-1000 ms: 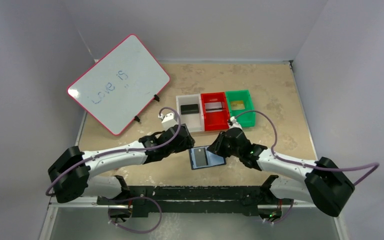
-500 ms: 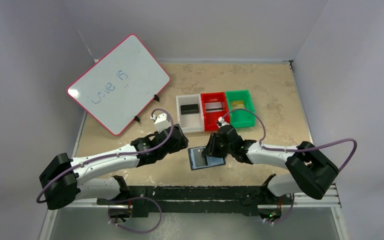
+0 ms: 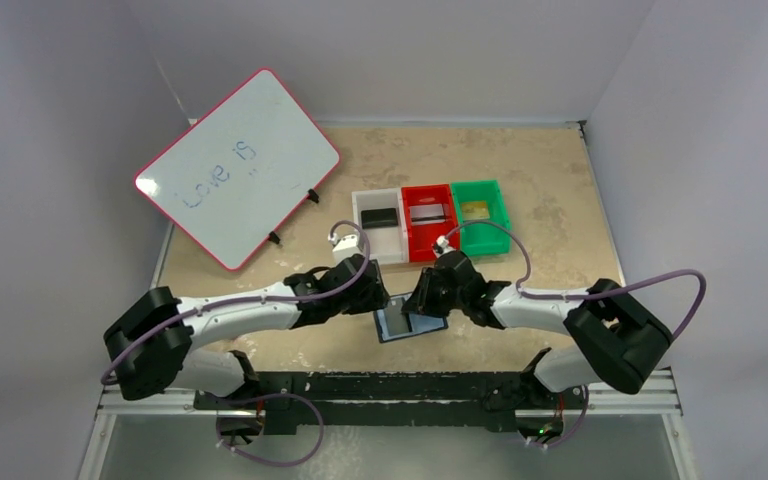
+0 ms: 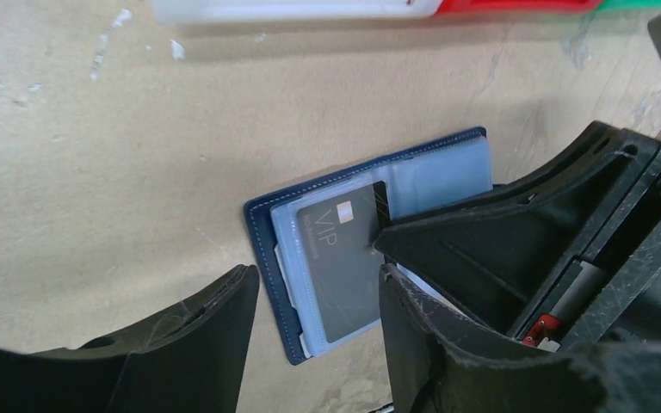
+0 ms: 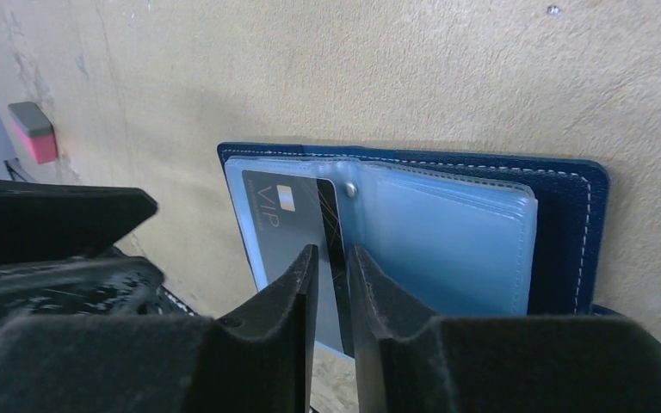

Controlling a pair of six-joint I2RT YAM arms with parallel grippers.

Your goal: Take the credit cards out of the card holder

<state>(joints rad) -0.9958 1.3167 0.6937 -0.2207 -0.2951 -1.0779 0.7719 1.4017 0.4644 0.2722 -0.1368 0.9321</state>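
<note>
Progress first: over the last second your left gripper (image 3: 375, 298) has slid in from the side until it sits right at the left edge of the card holder (image 3: 407, 320), while your right gripper (image 3: 422, 297) has leaned in over its top edge from the other side. That reads as the two arms setting up for the next pull. The holder lies open on the table (image 3: 540, 190) just in front of the bins, and a dark card (image 4: 344, 258) marked VIP sits in its left pocket. Your right jaws stand narrowly apart astride that card's edge, but I cannot tell whether they pinch it yet; your left jaws hang open around the holder's near corner, gripping nothing. As for the bins, the white one (image 3: 380, 226) holds a black card (image 3: 378, 216), the red one (image 3: 430, 228) a silver-grey card (image 3: 427, 212), and the green one (image 3: 482, 214) a tan card (image 3: 476, 209). So I judge this dark card is still to come out.
</note>
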